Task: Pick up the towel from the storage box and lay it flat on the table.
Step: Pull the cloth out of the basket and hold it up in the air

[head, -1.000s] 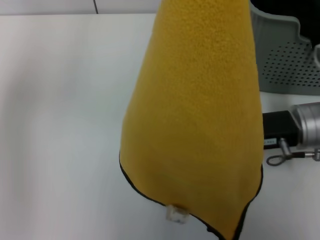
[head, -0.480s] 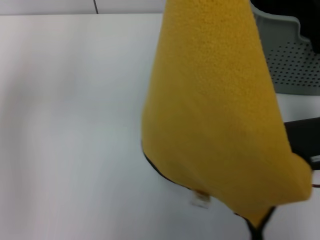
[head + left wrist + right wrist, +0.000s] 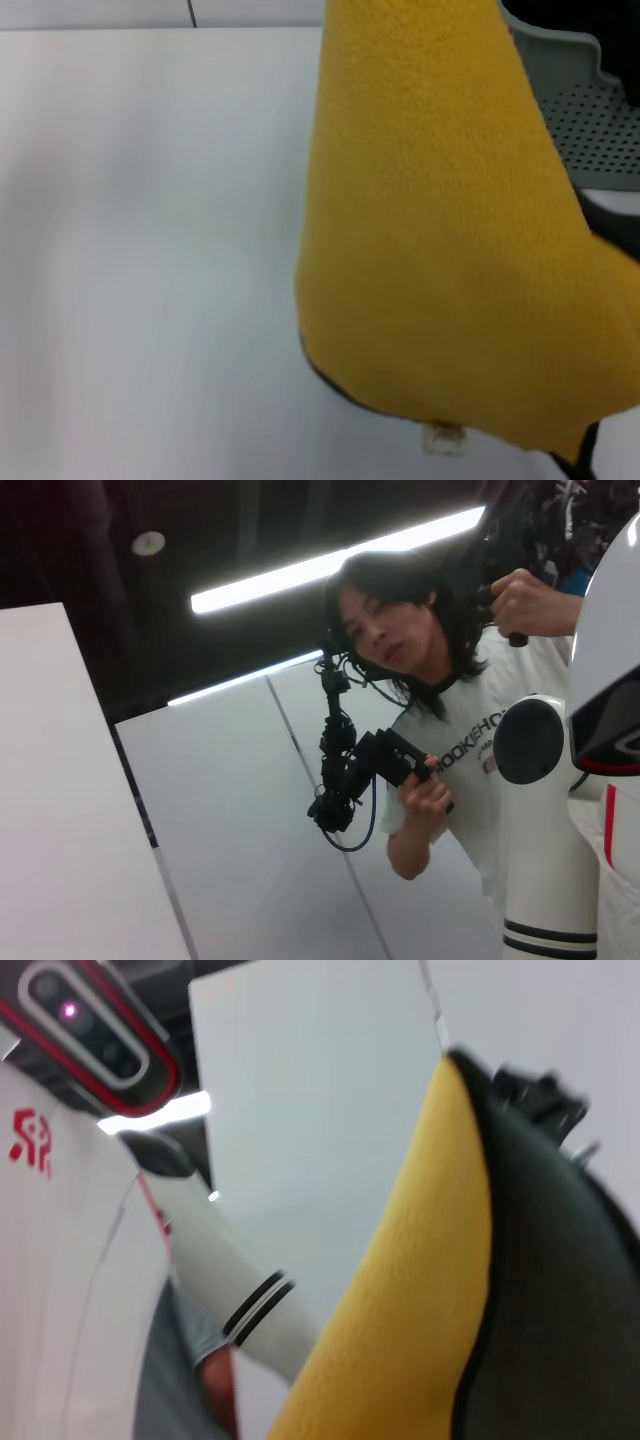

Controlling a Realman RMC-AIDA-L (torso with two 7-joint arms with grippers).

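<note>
The square mustard-yellow microfibre towel (image 3: 440, 220) with thin black edging hangs in the air close before the head camera, held from a point above the top of that view. It drapes in a long cone over the right half of the plain flat white table (image 3: 150, 250), its lower edge and small white care label (image 3: 444, 438) near the table's near side. The pale grey-green perforated plastic storage box (image 3: 590, 130) stands behind it at the far right, so the towel is already out of the box.

Neither gripper shows in any view, so whether either set of jaws is wide, narrow or holding cloth cannot be told. The right wrist view shows the towel (image 3: 420, 1290) hanging close by, yellow face and greyish reverse both visible, which suggests the right arm carries it. The left wrist view looks away from the work.

The step in hand looks like laying out. To do it well, carry the towel leftward over bare table, lower until the hanging edge touches, then draw sideways while descending so the cloth unrolls flat rather than heaping.
</note>
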